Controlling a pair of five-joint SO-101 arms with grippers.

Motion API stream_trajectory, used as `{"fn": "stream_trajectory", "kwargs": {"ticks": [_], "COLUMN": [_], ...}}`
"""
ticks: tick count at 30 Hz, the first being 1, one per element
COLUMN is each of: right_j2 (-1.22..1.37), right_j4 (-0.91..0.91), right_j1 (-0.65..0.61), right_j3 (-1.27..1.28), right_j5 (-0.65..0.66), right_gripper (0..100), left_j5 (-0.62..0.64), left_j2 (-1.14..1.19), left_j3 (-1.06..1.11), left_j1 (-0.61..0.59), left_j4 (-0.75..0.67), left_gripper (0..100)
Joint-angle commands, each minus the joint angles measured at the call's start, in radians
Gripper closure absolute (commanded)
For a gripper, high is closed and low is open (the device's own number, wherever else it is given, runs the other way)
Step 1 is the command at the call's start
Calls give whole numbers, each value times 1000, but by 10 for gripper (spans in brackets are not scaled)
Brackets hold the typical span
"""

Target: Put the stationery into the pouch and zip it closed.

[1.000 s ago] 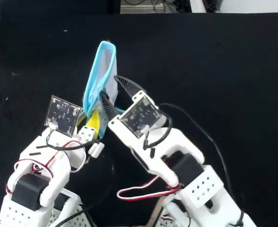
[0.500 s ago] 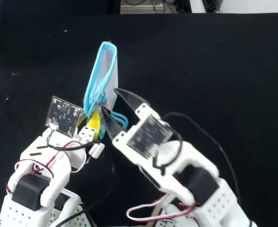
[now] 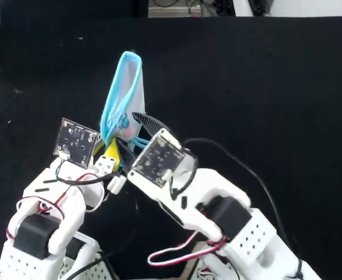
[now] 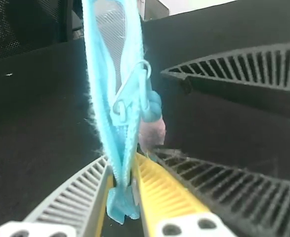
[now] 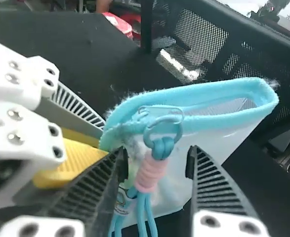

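Pouch: blue-edged, translucent white, held on edge left of centre over the black desk, long axis running from near to far. The zipper pull, with 1 pink bead and a blue cord, sits at the near end. The blue rim spreads apart farther along. Left gripper: clenched on the pouch's near end, 1 grey and 1 yellow finger. Right gripper: released, its 2 black fingers straddling the bead and cord, just right of the left gripper.
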Motion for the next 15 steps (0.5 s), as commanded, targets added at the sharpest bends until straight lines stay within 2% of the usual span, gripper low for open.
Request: {"fn": "stream_trajectory", "kwargs": {"ticks": [1,7,9,12,15], "right_j2": [50,87,88,87,87], "right_j4": [-21,-123,-126,-126,-123], "right_j1": [-18,29,48,54,54], "right_j3": [-41,-35,-35,-33,-33], "right_j5": [5,6,11,12,6], "right_gripper": [783,792,846,986,988], "left_j5": [0,0,0,0,0], "left_j2": [3,3,3,3,3], "left_j3": [35,36,50,54,54], "left_j1": [12,44,45,45,45], "left_j4": [3,6,0,-2,-2], "left_gripper": [970,970,970,970,970]}}
